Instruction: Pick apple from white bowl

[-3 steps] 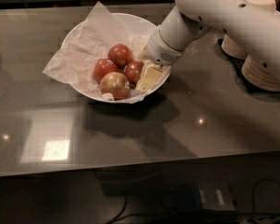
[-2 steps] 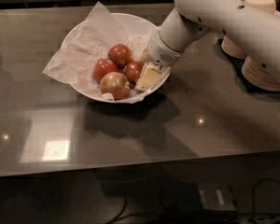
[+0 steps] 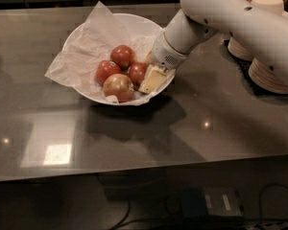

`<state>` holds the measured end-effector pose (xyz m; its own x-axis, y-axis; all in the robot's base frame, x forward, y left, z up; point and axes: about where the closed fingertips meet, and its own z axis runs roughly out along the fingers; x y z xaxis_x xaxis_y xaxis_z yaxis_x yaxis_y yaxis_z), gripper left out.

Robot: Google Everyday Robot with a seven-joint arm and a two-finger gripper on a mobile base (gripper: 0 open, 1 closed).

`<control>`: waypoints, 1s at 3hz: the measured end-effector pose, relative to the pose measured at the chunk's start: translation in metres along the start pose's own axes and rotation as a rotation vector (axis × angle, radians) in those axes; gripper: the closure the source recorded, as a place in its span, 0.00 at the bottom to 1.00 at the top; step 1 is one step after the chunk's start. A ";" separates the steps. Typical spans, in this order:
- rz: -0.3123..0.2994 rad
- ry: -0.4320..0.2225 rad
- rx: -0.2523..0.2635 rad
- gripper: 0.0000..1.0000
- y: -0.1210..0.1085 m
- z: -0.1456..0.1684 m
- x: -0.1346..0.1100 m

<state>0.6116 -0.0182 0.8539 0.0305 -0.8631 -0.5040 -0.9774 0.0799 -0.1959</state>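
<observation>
Though I cannot tell if the claw (image 3: 149, 77) is apart or clamped, the apple (image 3: 136, 72) lies against its tip in the white bowl (image 3: 81, 30)

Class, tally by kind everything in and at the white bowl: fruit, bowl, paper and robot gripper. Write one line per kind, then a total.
Apples: 4, all in the bowl
White bowl: 1
Paper lining: 1
Gripper: 1, reaching into the bowl's right side beside the apples
Total: 7

Wht dotted arm (image 3: 230, 13), cream gripper (image 3: 150, 78) in bowl (image 3: 139, 25)
</observation>
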 end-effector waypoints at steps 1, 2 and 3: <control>0.000 -0.003 -0.001 1.00 0.000 -0.001 -0.001; -0.006 -0.056 0.012 1.00 -0.005 -0.020 -0.012; -0.006 -0.128 0.042 1.00 -0.012 -0.047 -0.021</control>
<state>0.6127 -0.0248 0.9064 0.0652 -0.7930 -0.6057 -0.9677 0.0979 -0.2324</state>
